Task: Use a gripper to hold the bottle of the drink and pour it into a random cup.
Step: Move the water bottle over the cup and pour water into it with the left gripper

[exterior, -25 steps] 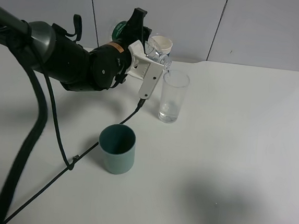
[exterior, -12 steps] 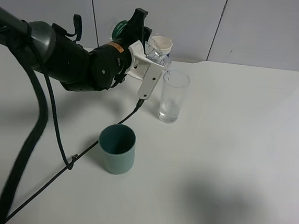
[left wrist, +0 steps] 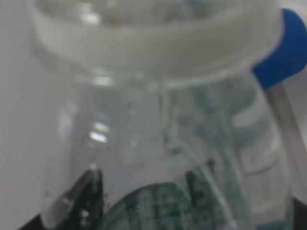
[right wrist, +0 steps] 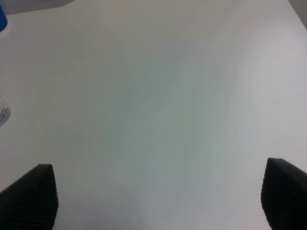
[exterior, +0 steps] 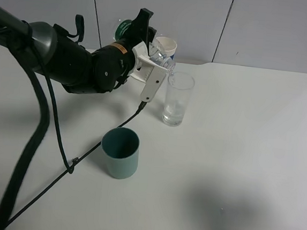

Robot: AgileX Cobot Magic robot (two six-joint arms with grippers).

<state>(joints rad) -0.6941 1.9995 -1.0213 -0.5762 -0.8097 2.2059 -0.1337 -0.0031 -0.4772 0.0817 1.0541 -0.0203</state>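
We find the left gripper [exterior: 156, 60] closed on the bottle [exterior: 161, 56], with its black fingers pressed to either side of the clear body. The bottle is tilted well over. Its open mouth points down and away from the wrist, and its dark green label sits at the raised end, nearer the arm. In the left wrist view the bottle [left wrist: 158, 158] fills almost the whole picture. It shows as clear ribbed plastic with the green label at the near edge, and the picture is too blurred for us to see the finger contact.

The glass [exterior: 177, 98] stands upright on the table [exterior: 259, 135], just to the right of the fingertips of the left gripper. The bottle mouth is over the near side of the rim. We cannot tell whether mouth and rim touch, nor how much liquid is in the glass.

A white-rimmed cup [exterior: 165, 43] stands just beyond the left gripper, on the wall side and partly hidden by it. A teal cup [exterior: 120, 152] stands upright well apart from the left gripper, below the wrist and towards the front of the table. A black cable [exterior: 94, 152] trails from the wrist across the table and passes beside the teal cup.

The right gripper [right wrist: 158, 199] is spread wide and holds nothing. Its two black fingertips [right wrist: 29, 194] show at opposite edges of the right wrist view, with only bare table [right wrist: 158, 96] between them.
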